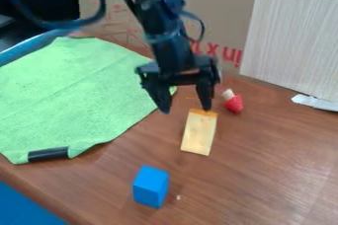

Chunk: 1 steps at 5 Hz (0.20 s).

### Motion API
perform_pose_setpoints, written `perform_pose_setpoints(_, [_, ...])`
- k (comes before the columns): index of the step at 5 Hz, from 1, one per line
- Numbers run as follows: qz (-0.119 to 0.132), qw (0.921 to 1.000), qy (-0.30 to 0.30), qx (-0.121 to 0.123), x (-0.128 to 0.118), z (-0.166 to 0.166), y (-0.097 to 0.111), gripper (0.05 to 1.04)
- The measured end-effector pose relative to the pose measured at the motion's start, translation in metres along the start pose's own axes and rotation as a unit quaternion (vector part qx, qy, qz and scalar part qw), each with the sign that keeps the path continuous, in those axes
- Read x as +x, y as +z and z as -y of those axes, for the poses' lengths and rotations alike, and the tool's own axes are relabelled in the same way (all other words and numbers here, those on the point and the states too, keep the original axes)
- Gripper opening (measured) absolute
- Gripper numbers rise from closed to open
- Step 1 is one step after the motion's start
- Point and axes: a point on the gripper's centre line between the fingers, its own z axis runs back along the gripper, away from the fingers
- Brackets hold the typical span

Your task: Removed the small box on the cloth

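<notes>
The black gripper (186,109) hangs over the wooden table, just right of the cloth and above the far end of a flat yellow piece (198,132). Its two fingers stand apart with nothing between them. On the left lies the green cloth (72,88), spread out with a few creases. A small blue box (151,186) sits on bare wood near the front, off the cloth. At the cloth's front corner is a small black object (48,154).
A small red and white object (233,101) lies right of the gripper. Cardboard (221,2) and a pale panel (290,41) stand along the back. A white scrap (315,102) lies at the right, and the wooden table (264,179) spans the front right.
</notes>
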Motion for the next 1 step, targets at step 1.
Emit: perform_pose_setpoints(1, [-0.047,0.9968,-0.042,0.048,0.0123,-0.0101,0.0398,1.001])
